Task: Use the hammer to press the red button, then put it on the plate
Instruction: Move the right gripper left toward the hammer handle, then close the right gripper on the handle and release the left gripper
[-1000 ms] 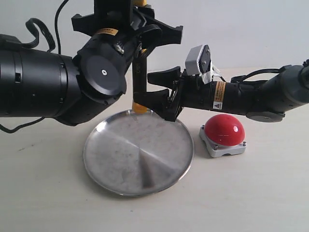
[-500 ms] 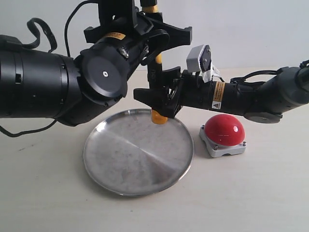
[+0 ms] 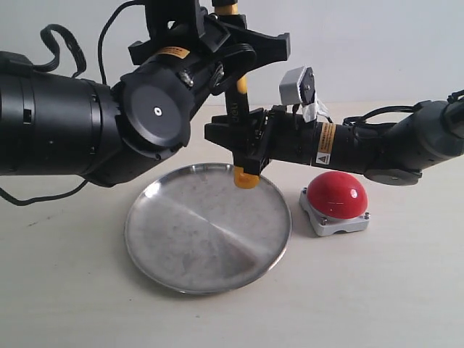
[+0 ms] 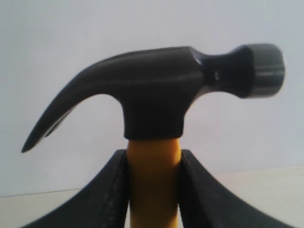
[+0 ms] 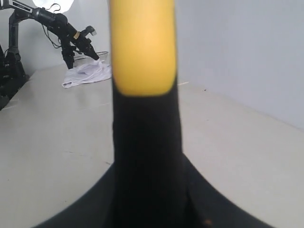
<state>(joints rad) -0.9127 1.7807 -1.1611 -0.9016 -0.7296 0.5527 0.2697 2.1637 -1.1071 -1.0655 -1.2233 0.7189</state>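
Left gripper (image 4: 154, 164) clamps the hammer (image 3: 237, 110) at its yellow neck, upright, head up. Right gripper (image 3: 243, 148) has closed on the black handle. The hammer's yellow end hangs over the plate (image 3: 181, 239) at 1 o'clock; red button (image 3: 337, 194) sits at the plate's 3 o'clock.

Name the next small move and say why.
Probably open the left gripper: its fingers clamp the hammer at the yellow neck, while the right gripper looks closed on the black handle below. Releasing would let the right arm carry it to the red button.
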